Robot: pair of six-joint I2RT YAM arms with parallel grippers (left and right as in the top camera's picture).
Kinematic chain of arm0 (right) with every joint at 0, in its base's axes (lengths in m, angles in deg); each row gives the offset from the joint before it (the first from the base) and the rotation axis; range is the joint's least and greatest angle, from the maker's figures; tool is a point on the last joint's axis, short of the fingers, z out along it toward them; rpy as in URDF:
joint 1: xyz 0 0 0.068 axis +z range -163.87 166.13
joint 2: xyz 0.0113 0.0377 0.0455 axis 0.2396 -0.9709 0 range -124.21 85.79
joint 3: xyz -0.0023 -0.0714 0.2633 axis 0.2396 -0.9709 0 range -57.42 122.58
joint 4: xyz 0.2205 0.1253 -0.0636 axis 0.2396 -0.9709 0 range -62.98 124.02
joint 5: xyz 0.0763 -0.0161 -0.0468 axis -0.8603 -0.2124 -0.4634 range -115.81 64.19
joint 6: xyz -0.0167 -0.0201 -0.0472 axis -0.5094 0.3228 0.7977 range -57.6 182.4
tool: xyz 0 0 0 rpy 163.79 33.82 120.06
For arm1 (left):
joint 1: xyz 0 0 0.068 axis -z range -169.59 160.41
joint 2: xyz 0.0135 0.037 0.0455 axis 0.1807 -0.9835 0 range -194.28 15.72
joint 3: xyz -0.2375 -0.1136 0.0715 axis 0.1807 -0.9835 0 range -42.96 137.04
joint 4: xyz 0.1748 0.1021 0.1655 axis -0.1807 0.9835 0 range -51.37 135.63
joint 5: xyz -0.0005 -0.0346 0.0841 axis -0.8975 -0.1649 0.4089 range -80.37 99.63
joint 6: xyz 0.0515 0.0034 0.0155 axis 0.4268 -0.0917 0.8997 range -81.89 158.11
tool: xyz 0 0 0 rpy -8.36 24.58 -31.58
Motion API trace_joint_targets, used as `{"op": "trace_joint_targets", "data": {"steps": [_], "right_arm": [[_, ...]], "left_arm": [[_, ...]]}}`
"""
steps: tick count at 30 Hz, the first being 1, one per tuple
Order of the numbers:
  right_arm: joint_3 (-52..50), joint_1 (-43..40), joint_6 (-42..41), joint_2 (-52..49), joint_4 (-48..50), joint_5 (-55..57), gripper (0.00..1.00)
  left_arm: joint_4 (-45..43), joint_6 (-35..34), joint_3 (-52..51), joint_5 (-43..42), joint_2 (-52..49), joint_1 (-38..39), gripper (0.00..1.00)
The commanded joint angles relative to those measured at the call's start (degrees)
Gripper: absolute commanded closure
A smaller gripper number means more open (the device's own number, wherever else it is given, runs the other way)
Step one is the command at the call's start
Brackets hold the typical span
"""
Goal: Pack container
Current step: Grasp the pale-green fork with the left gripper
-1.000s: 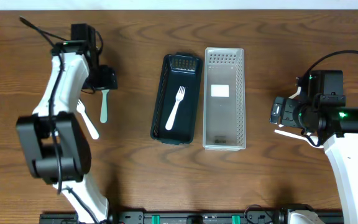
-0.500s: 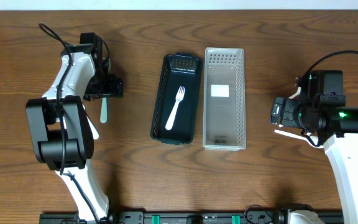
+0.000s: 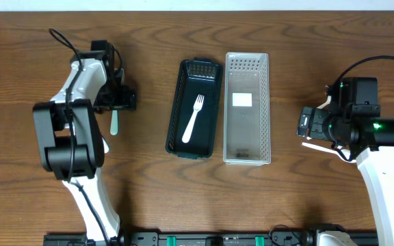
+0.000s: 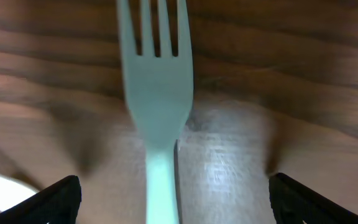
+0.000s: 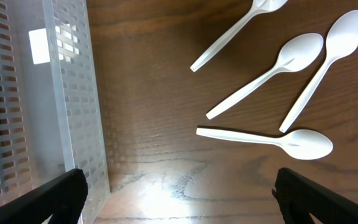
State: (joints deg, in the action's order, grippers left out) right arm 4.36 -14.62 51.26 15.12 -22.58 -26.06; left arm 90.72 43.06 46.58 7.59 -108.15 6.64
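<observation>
Pale green fork on bench at dark tray's 9 o'clock; tines hidden under left hand, which is spread wide and gripping nothing. Handle cut off in wrist view. White spoons visible in right wrist view; right hand spread, empty. Tray holds white fork; clear basket at its 3 o'clock.

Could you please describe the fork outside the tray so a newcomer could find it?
Find the dark tray in the middle, then look left to the left hand. The fork lies on the bare table under that hand; unlike the white fork in the tray, it is pale green.
</observation>
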Motion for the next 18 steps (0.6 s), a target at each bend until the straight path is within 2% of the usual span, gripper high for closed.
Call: {"op": "trace_joint_targets", "data": {"steps": [1,6,10,15,18], "right_arm": [[1.0,0.4,0.1,0.1,-0.5,-0.2,0.01],[1.0,0.4,0.1,0.1,-0.8,-0.2,0.01],[1.0,0.4,0.1,0.1,-0.9,-0.2,0.01],[1.0,0.4,0.1,0.1,-0.9,-0.2,0.01],[1.0,0.4,0.0,0.1,-0.9,-0.2,0.01]], "left_arm": [[0.0,0.4,-0.2,-0.3,-1.2,-0.4,0.1],[-0.3,0.4,-0.2,-0.3,-1.2,-0.4,0.11],[-0.3,0.4,-0.2,-0.4,-1.2,-0.4,0.37],[-0.3,0.3,-0.2,-0.4,-1.2,-0.4,0.43],[-0.1,0.4,-0.2,-0.4,-1.2,-0.4,0.5]]}}
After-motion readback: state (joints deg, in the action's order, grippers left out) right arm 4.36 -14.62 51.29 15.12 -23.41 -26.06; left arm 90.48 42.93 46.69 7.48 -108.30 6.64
